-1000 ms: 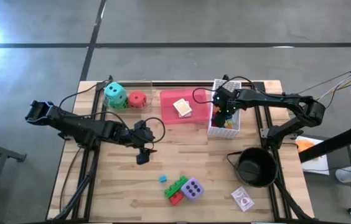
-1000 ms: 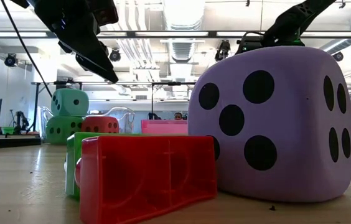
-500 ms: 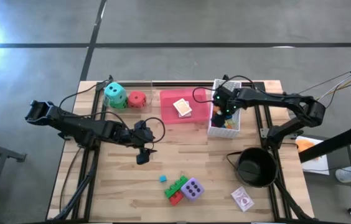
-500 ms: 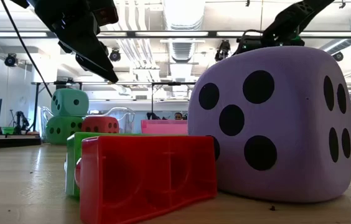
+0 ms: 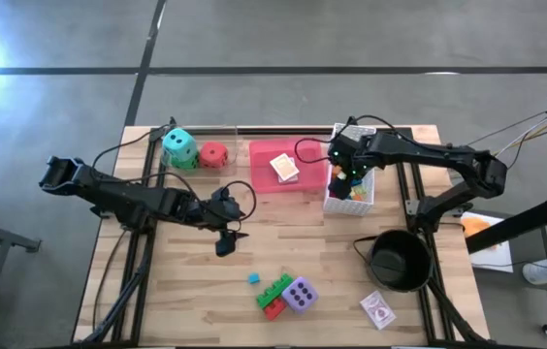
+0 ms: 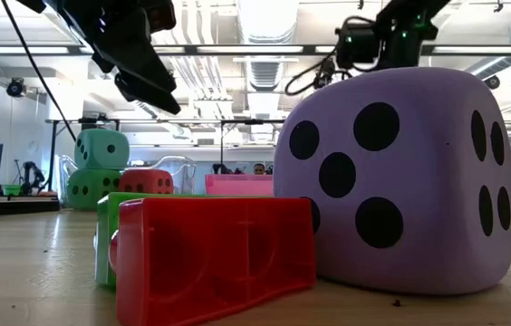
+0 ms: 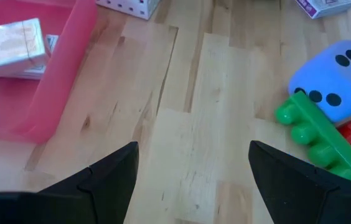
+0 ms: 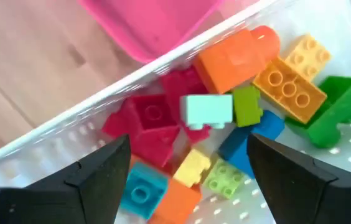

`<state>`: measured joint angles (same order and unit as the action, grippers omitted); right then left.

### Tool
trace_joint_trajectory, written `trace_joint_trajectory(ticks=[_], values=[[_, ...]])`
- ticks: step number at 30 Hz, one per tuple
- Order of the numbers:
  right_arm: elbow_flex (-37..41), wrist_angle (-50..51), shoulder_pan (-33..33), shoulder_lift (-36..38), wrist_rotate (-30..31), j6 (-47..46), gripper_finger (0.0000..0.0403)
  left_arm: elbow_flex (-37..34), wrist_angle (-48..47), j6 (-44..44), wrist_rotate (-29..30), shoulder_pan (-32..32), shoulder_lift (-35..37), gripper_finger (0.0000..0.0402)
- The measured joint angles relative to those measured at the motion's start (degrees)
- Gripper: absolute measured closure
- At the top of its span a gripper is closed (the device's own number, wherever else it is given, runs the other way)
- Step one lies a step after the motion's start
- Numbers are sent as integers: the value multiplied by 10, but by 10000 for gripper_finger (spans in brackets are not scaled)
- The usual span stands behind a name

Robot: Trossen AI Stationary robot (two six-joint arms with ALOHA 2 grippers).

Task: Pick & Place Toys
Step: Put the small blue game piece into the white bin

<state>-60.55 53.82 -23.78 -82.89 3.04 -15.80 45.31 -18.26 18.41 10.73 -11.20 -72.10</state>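
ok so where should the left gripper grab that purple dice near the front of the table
Probably from straight above, closing on two opposite flat sides of the purple dice. It sits flat on the table, and its top face is free. The green brick and red brick press against one side, so the pair of faces clear of them looks safer. The left gripper hangs open above bare wood nearby.

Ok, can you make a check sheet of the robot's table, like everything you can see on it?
Surface: wooden table, bare planks at the front.
Job's things: purple die, green brick, red brick, card pack; teal die and red die at the back; bricks in white basket.
Clutter: pink tray, black pot.
Grippers: left gripper open, mid-table; right gripper open, above basket.
Cables: black loops on both arms.
Surroundings: grey floor.
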Motion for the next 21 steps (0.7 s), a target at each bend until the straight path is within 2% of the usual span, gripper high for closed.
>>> trace_joint_trajectory(ticks=[3,9,12,16,21], values=[[-22,43,29,2,6,-35,90,-2,10,25,1,-9,-3,95],[-30,90,143,33,78,-114,90,-3,49,41,3,-60,-48,105],[-28,75,207,56,92,-165,90,10,57,41,20,-80,-83,121],[-18,50,297,76,156,-242,90,25,59,70,31,-102,-121,148],[-14,5,384,81,243,-294,90,27,63,105,27,-132,-159,173]])
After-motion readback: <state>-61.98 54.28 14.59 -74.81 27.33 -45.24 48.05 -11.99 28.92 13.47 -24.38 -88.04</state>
